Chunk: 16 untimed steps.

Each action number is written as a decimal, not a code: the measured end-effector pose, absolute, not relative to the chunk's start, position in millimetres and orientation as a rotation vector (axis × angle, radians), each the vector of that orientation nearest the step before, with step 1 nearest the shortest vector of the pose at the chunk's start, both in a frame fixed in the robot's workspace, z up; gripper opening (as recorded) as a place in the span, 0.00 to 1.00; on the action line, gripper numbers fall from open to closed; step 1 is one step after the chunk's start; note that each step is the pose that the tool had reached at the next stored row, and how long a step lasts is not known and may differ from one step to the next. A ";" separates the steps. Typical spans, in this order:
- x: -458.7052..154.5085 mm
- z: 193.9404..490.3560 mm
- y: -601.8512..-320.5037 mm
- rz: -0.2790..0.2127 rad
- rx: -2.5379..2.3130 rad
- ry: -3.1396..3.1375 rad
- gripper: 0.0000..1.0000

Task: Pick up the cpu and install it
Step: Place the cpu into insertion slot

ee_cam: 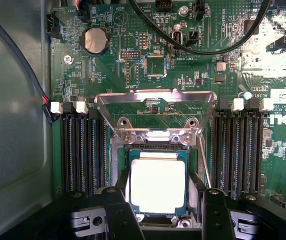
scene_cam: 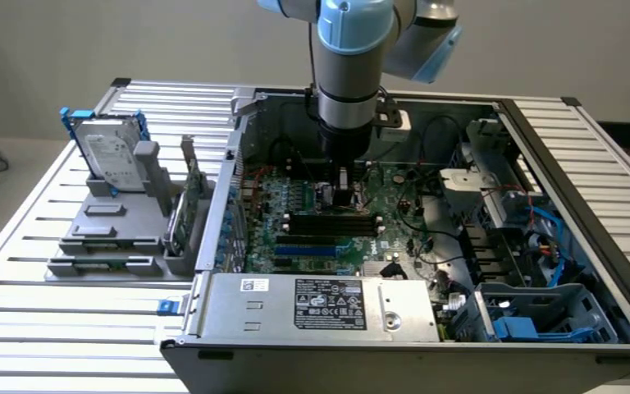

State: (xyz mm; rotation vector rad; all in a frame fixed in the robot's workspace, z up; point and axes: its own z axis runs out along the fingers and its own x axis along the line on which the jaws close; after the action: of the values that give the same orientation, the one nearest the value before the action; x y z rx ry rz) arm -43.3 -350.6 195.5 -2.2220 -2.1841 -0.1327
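Wrist view: cpu [ee_cam: 158, 185] sits in the socket [ee_cam: 122, 160], straddled by the open end effector [ee_cam: 163, 194].

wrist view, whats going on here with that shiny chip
A robot arm's gripper is down inside an open computer case, right over the motherboard's socket. The cpu lies directly under the gripper, in or just above the socket, and the socket's metal retaining frame is flipped open. Whether the cpu is being gripped or has been let go can't be told from here.
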 end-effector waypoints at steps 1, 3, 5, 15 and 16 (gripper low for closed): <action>-43.3 195.5 -350.6 -0.133 -2.222 -2.184 0.55; -43.3 195.5 -350.6 -0.133 -2.222 -2.184 0.55; -43.3 195.5 -350.6 -0.133 -2.222 -2.184 0.55; -43.3 195.5 -350.6 -0.133 -2.222 -2.184 0.62; -43.3 195.5 -350.6 -0.133 -2.222 -2.184 0.62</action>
State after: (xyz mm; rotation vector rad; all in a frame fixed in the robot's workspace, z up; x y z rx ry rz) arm -43.3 -350.6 195.5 -2.2220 -2.1840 -0.1328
